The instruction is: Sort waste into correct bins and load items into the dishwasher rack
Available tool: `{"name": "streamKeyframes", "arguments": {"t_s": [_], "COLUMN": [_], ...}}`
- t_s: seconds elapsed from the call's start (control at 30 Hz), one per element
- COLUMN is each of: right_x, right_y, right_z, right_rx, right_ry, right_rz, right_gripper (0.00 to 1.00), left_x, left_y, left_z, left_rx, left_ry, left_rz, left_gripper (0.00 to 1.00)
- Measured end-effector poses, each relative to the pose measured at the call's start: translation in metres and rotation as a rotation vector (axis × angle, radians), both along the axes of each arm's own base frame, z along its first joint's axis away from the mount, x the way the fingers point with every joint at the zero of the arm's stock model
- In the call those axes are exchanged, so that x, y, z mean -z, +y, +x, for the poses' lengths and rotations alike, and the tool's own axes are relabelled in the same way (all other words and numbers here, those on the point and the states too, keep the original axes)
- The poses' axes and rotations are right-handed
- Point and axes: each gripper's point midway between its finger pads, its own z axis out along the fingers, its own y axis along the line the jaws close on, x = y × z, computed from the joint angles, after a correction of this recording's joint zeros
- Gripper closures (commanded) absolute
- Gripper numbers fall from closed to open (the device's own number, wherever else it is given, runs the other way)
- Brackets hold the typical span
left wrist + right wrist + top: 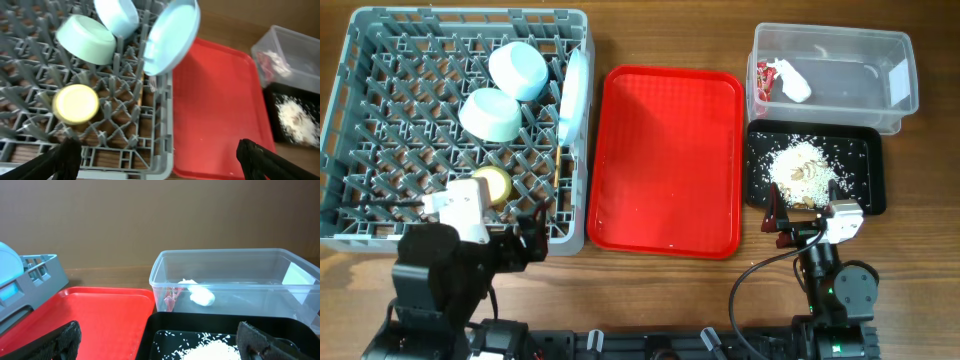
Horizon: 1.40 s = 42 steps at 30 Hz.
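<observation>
Wooden table (920, 262): dishwasher rack (350, 130), clear tub (906, 95), black tray (873, 175).
In rack: green bowl (492, 113), light blue bowl (520, 70), plate (572, 95), yellow cup (492, 183). Left gripper (157, 150), right gripper (159, 331): jaws apart, empty.

I see my right claw (805, 208) spread open at the black tray's (865, 150) near rim; rice (800, 165) just beyond it, wrapper (775, 78) in the tub (905, 100) farther out.

A wooden table (920, 300) (warm brown grain) stands before a plain brown wall (150, 215).
</observation>
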Motion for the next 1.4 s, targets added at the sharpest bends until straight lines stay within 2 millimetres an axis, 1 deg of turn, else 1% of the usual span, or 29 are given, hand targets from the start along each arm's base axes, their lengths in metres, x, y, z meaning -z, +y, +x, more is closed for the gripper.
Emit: {"name": "streamKeyframes", "arguments": {"t_s": [0.03, 0.07, 0.1, 0.17, 0.2, 0.27, 0.3, 0.33, 0.43, 0.53, 0.6, 0.8, 1.4], "right_x": [0.0, 0.0, 0.0, 0.0, -0.001, -0.001, -0.001, -0.001, -0.001, -0.001, -0.001, -0.001, -0.001], "right_y": [0.0, 0.0, 0.0, 0.0, 0.0, 0.0, 0.0, 0.0, 0.0, 0.0, 0.0, 0.0, 0.0], "right_z": [0.0, 0.0, 0.0, 0.0, 0.0, 0.0, 0.0, 0.0, 0.0, 0.0, 0.0, 0.0, 0.0], "right_rx": [0.0, 0.0, 0.0, 0.0, 0.0, 0.0, 0.0, 0.0, 0.0, 0.0, 0.0, 0.0, 0.0], "right_ry": [0.0, 0.0, -0.002, -0.002, -0.003, -0.003, -0.003, -0.003, -0.004, -0.004, -0.004, -0.003, -0.004], "right_rz": [0.0, 0.0, 0.0, 0.0, 0.0, 0.0, 0.0, 0.0, 0.0, 0.0, 0.0, 0.0, 0.0], "right_gripper": [0.0, 0.01, 0.0, 0.0, 0.0, 0.0, 0.0, 0.0, 0.0, 0.0, 0.0, 0.0, 0.0], "left_x": [0.002, 0.01, 0.013, 0.028, 0.042, 0.052, 0.055, 0.062, 0.06, 0.074, 0.093, 0.093, 0.093], "left_y": [0.008, 0.017, 0.023, 0.03, 0.033, 0.035, 0.036, 0.037, 0.035, 0.032, 0.03, 0.03, 0.03], "left_z": [0.0, -0.003, 0.0, 0.006, 0.011, 0.022, 0.033, 0.036, 0.048, 0.049, 0.049, 0.049, 0.049], "left_rx": [-0.041, -0.085, -0.109, -0.14, -0.148, -0.154, -0.153, -0.151, -0.13, -0.082, -0.061, -0.049, -0.049], "left_ry": [-0.029, -0.056, -0.116, -0.236, -0.281, -0.361, -0.472, -0.494, -0.668, -0.643, -0.57, -0.574, -0.574], "left_rz": [-0.003, -0.004, -0.001, 0.008, 0.013, 0.012, 0.009, 0.008, 0.011, 0.097, 0.118, 0.145, 0.146], "left_gripper": [0.0, 0.0, 0.0, 0.0, 0.0, 0.0, 0.0, 0.0, 0.0, 0.0, 0.0, 0.0, 0.0]}}
